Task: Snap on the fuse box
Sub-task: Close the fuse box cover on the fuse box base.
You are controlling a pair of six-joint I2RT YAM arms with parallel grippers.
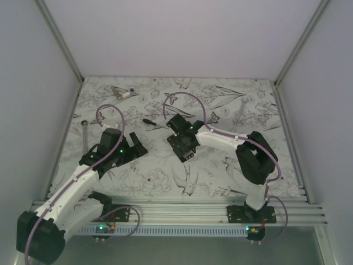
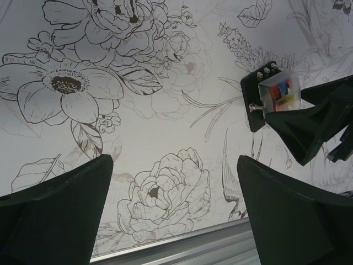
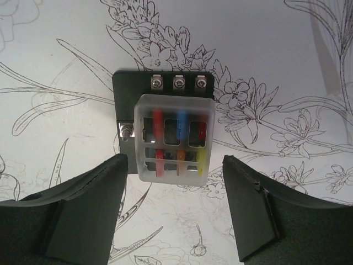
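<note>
Plastic fuse box (image 3: 126,91) lies flat on our flower-printed bench (image 3: 287,55): matte black base, frosted rounded cover (image 3: 175,107) over coloured fuses (image 3: 182,121). Our right tool (image 3: 174,165) hangs spread at its near end; our left tool (image 2: 174,165) is spread too, well apart.

No writing, number, brand or sign can be read in any of the three views. On the fuse box (image 3: 127,99), the fuses (image 3: 182,122) under the clear cover (image 3: 174,171) show only as coloured strips. Whether anything is printed on them cannot be told at this size.
</note>
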